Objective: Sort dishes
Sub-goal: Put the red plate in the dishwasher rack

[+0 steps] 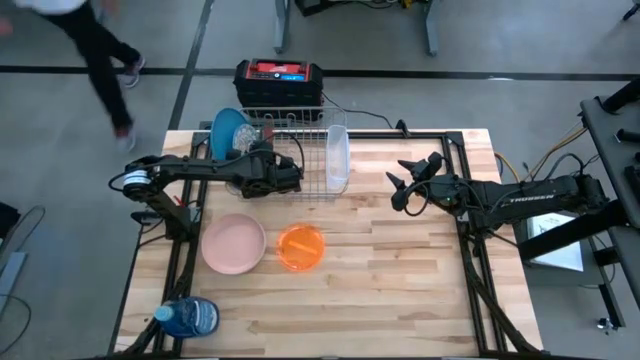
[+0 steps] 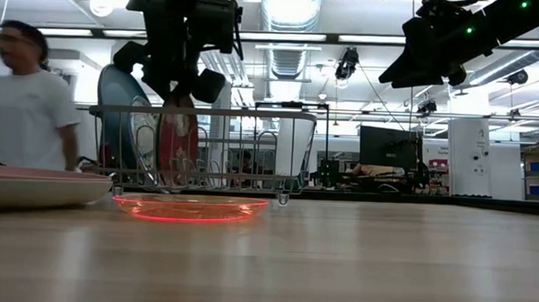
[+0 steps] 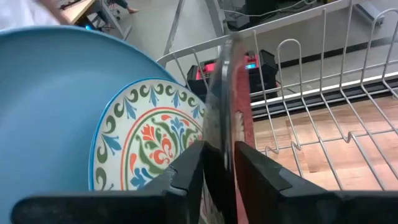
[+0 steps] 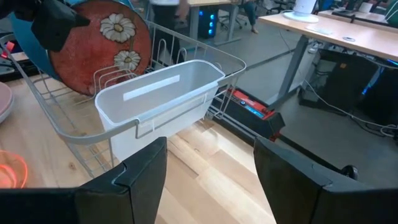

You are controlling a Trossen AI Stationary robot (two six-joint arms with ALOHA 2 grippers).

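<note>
Pale wooden surface (image 1: 400, 290) under workshop lights; red flowered plate (image 4: 99, 50) upright in rack (image 1: 300, 150) slot, left tool (image 3: 217, 171) straddling its rim, grip uncertain; right tool (image 4: 208, 171) partly open, empty, waiting right; pink dish (image 1: 233, 243), orange bowl (image 1: 300, 246) unsorted nearer.

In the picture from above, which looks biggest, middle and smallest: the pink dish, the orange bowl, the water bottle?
1. Pink dish, largest.
2. Orange bowl, a bit smaller.
3. Water bottle: it looks longer than the bowl is wide but narrower, so this ranking is less sure.
</note>
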